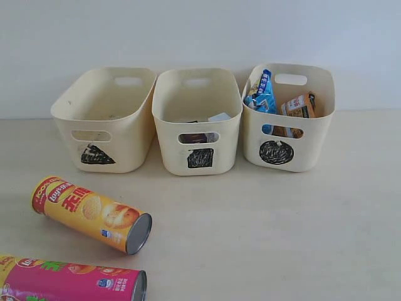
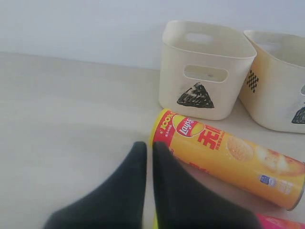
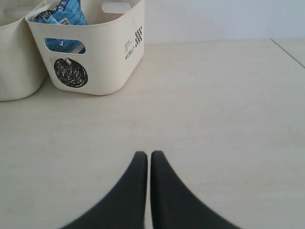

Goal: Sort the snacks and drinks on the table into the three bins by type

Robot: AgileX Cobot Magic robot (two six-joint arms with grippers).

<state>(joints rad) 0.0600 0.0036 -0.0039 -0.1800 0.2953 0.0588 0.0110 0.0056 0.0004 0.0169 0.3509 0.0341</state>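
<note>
Chip-tube step is ours now: yellow-orange tube (image 1: 91, 213) lies at 8 o'clock on the table (image 1: 282, 226), magenta tube (image 1: 69, 283) at 7, triangle bin (image 1: 125, 150) at 11. Left gripper (image 2: 148, 152) and right gripper (image 3: 145, 160) are both pinched together, empty. Next, we judge: left opens and straddles the yellow-orange tube.

1. You see the yellow-orange chip tube (image 1: 91, 212) lying on its side on the pale table (image 1: 282, 232), in front of the triangle bin (image 1: 128, 147), its metal end pointing right.
2. The magenta tube (image 1: 69, 285) also lies flat, nearer the lower edge and partly cut off.
3. The three cream bins stand upright in a close row.
4. In the square bin (image 1: 169, 144), the middle one, you can glimpse a white carton (image 1: 219, 117) and something dark beside it.
5. The circle bin (image 1: 313, 144) holds the blue bag (image 1: 262, 94) and the orange bag (image 1: 297, 106).
</note>
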